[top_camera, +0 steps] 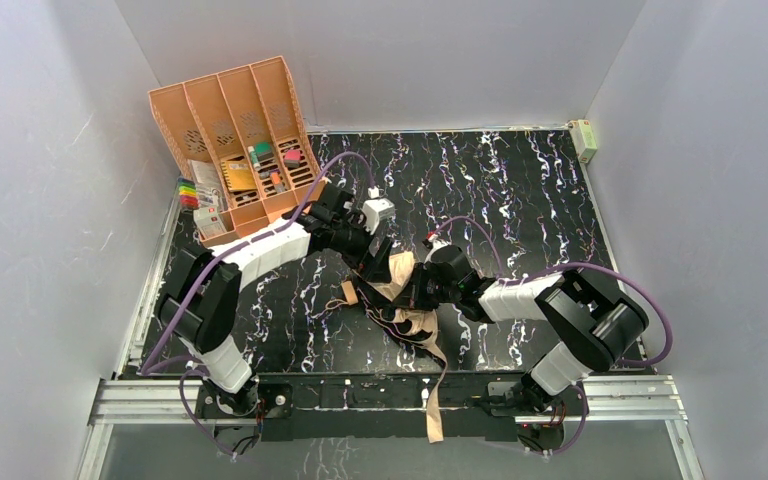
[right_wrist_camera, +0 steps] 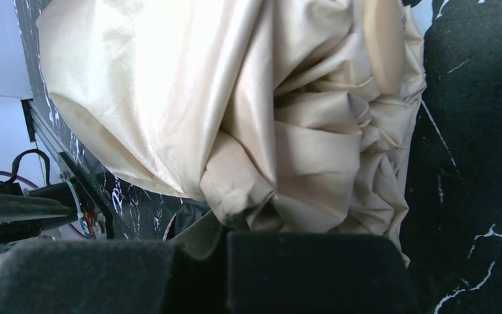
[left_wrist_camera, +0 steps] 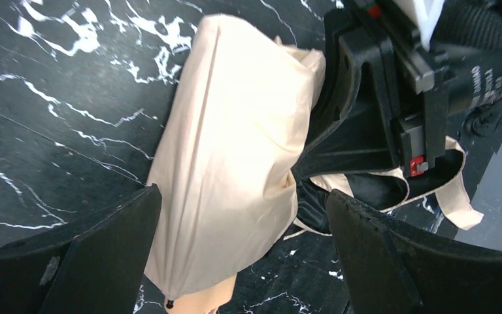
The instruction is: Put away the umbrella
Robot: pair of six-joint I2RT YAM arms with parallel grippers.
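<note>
The pale peach-beige umbrella [top_camera: 400, 283] lies loosely bunched at the middle of the black marbled table, dark lining showing at its near side. Its fabric strap [top_camera: 434, 400] hangs over the front rail. My left gripper [top_camera: 378, 258] hovers just over the umbrella. In the left wrist view the left gripper [left_wrist_camera: 242, 193] is open wide, with the folded fabric [left_wrist_camera: 229, 150] lying below between the two fingers, untouched. My right gripper [top_camera: 418, 285] comes in from the right. Seen from its wrist, the right gripper [right_wrist_camera: 225, 235] is shut on a fold of the umbrella [right_wrist_camera: 235, 98]; a tan rounded end [right_wrist_camera: 382, 39] shows above.
An orange-peach slotted organizer [top_camera: 235, 140] with stationery leans at the back left, coloured markers [top_camera: 190, 192] beside it. A small pale box [top_camera: 584, 140] sits at the back right corner. Grey walls close in three sides; a metal rail [top_camera: 360, 395] runs along the front.
</note>
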